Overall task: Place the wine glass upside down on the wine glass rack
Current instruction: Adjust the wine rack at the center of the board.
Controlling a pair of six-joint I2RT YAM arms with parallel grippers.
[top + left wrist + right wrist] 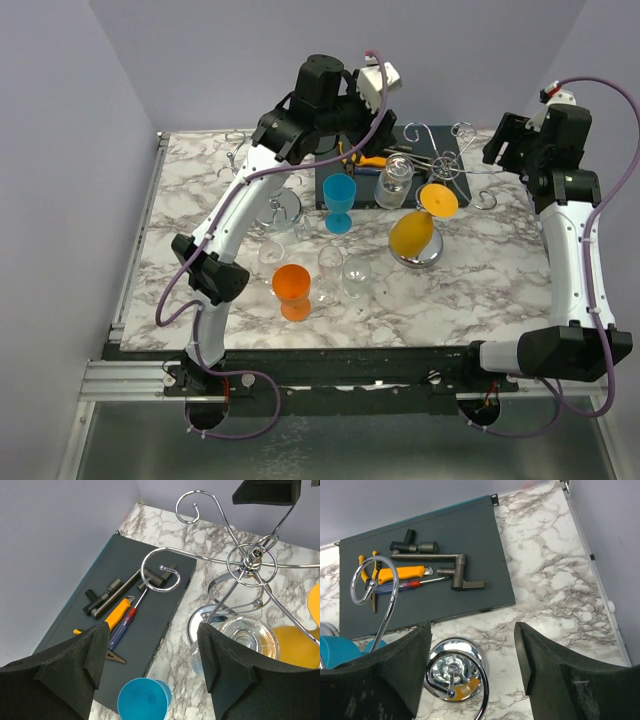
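- Chrome wire wine glass rack (447, 166), with curled arms, on the marbled bench (190, 190).
- Clear wine glass (248, 639) sits foot-up beneath a rack arm.
- Left gripper (152, 660) and right gripper (472, 655) gape wide, holding nothing.

Tools (120, 612) lie on the mat (150, 635), with the rack (252, 557) just in front of it.

Clear glass (393, 184), foot up and bowl down, at the left arm of the upright, chrome, scroll-armed rack (447, 167).
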